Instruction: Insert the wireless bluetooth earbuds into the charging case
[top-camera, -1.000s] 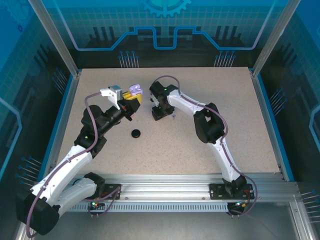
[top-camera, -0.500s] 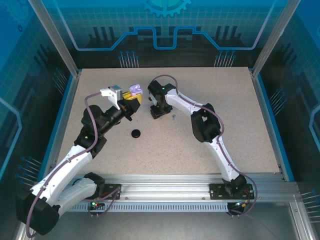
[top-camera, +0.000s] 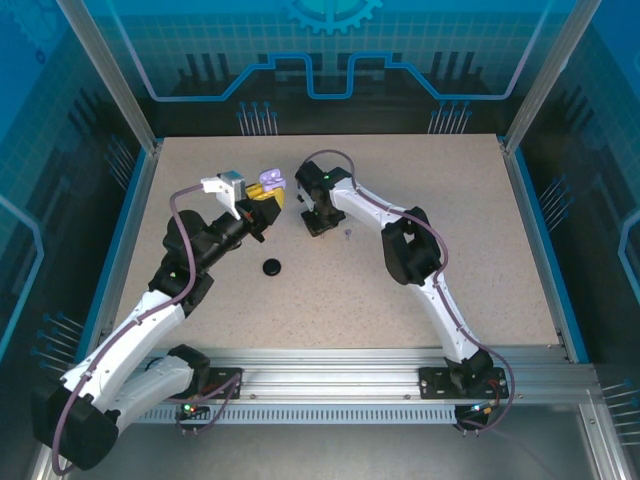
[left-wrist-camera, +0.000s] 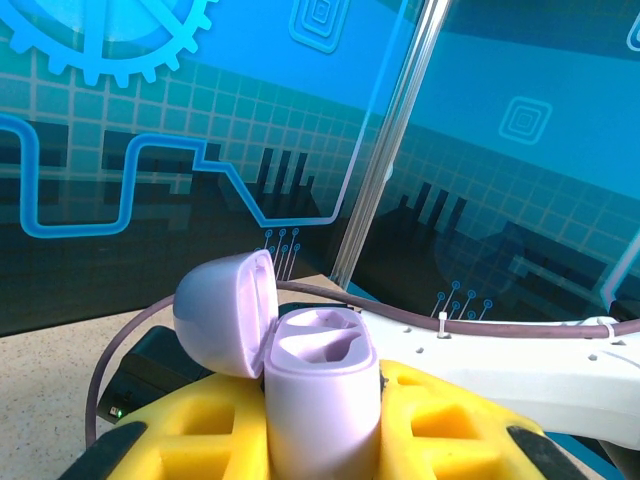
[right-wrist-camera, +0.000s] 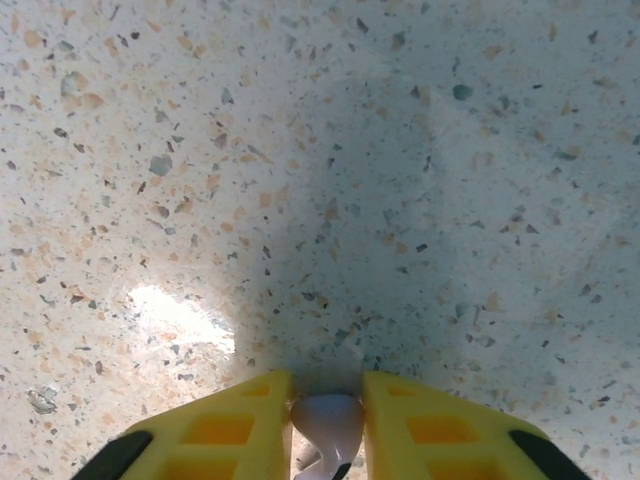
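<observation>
From high behind the arm bases (top-camera: 455, 380) I'm looking down on the open lavender case (top-camera: 268, 180). My left wrist camera is sitting tight against that case, facing the back wall (left-wrist-camera: 150, 150); the right one is staring close down at tabletop (right-wrist-camera: 320, 180) beside it.

The left arm (top-camera: 110, 365) and right arm (top-camera: 450, 320) are wearing white shells between black joint housings, each trailing a purplish-grey cable (top-camera: 172, 205). Yellow pads (left-wrist-camera: 440, 430) are lining the left gripper (left-wrist-camera: 320, 440) and right gripper (right-wrist-camera: 325, 420); green lights (top-camera: 190, 411) are glowing beside the aluminium rail (top-camera: 330, 385).
</observation>
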